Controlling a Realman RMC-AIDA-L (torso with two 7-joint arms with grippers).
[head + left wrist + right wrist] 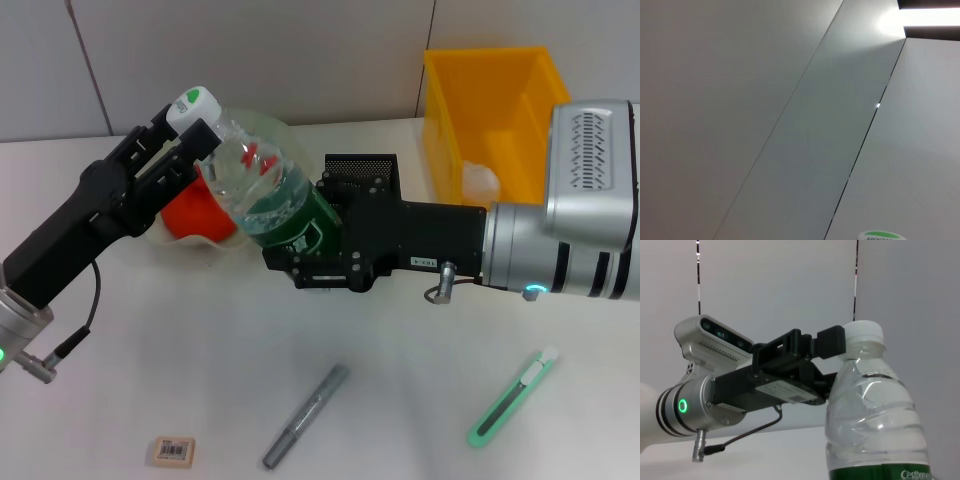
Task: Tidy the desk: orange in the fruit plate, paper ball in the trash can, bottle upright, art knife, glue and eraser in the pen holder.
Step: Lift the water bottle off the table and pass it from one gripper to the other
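Bottle (262,185) held off the table in the upper middle of the head view, tilted, cap toward the upper left. Left gripper (196,140) closed at the neck just under the white cap, black fingers (830,342) touching the neck in the right wrist view. Right gripper (318,225) at the green label part of the bottle, coming from the right of the frame; cannot tell how far its fingers are closed. Orange (193,215) behind the bottle, in the plate (268,125), mostly hidden by the left gripper and bottle. Holder (362,170) in the upper middle, partly behind the right gripper. Yellow can (490,100) in the upper right, something white and crumpled inside, likely the paper ball (478,180). Eraser (174,451) at the lower left on the table, label up. Glue (305,417) at the lower middle, lying diagonal. Knife (512,397) at the lower right, also diagonal, well apart from the glue. Only a green edge of the cap (879,235) seen at the bottom of the left wrist view, under plain wall panels.
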